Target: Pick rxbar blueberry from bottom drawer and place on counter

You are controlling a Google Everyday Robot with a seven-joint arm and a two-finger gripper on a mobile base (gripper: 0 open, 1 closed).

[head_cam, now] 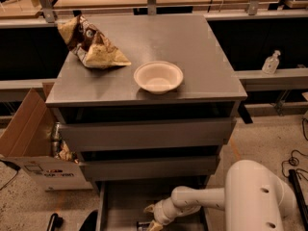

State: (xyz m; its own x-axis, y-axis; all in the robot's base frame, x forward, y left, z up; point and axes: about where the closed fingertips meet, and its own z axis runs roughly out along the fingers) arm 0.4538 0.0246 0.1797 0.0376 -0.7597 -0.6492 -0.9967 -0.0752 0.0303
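Note:
The bottom drawer (120, 201) is pulled out at the foot of the cabinet. My gripper (150, 217) reaches into it from the right, its two tan fingertips apart and pointing left. A small dark bar, the rxbar blueberry (143, 224), lies on the drawer floor at the picture's lower edge, right beside the lower fingertip and partly cut off. Nothing is held. The counter (192, 52) is the dark grey cabinet top.
A tan-and-brown chip bag (91, 44) lies at the counter's back left and a white bowl (158, 77) near its front middle. The two upper drawers (144, 134) are closed. An open cardboard box (29, 138) stands left of the cabinet. A sanitizer bottle (271, 62) is at the right.

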